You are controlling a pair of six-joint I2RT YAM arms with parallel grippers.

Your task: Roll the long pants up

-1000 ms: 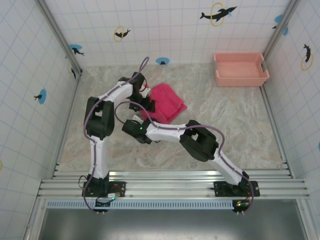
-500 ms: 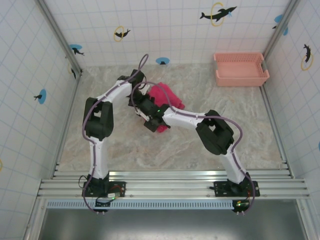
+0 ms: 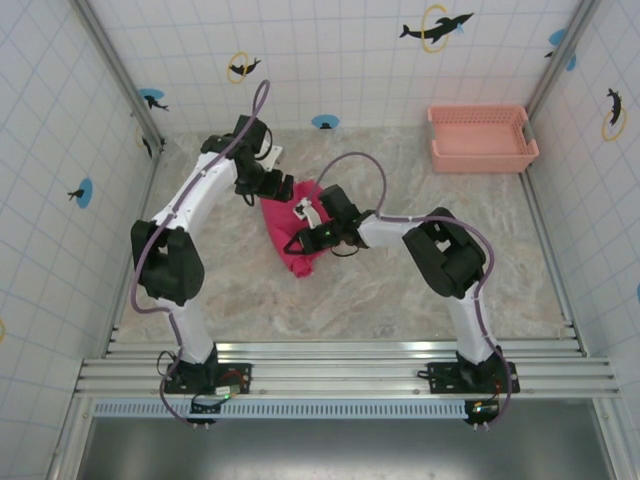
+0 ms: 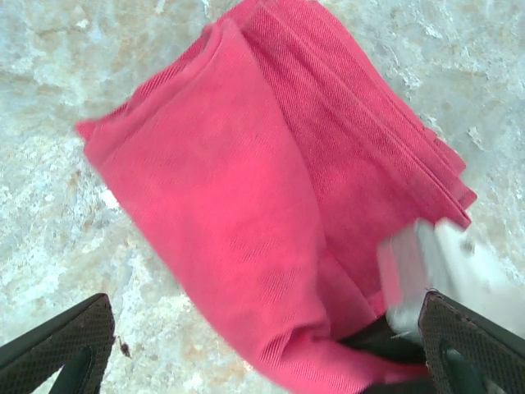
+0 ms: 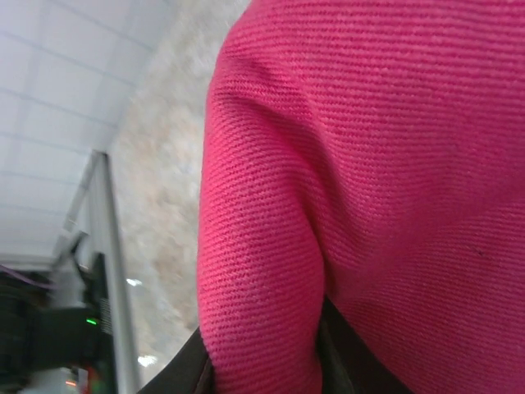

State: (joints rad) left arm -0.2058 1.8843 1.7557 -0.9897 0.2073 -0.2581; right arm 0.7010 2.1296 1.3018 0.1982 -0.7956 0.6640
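Right gripper (image 3: 303,228) clenched on a fold of the long pants (image 3: 288,240), cloth bulging between its dark fingers (image 5: 349,365). Left gripper (image 3: 273,188) released, fingers (image 4: 61,345) spread wide, hanging over the bundle's far edge. Pants lie folded thick on the marbled table (image 3: 420,290), left of centre; pink basket (image 3: 482,138) well apart, far right corner

White left arm (image 3: 195,190) and right arm (image 3: 385,229), black joints (image 3: 162,267), purple cables (image 3: 355,154), black cross-hatched left claw fingertips (image 4: 61,341)
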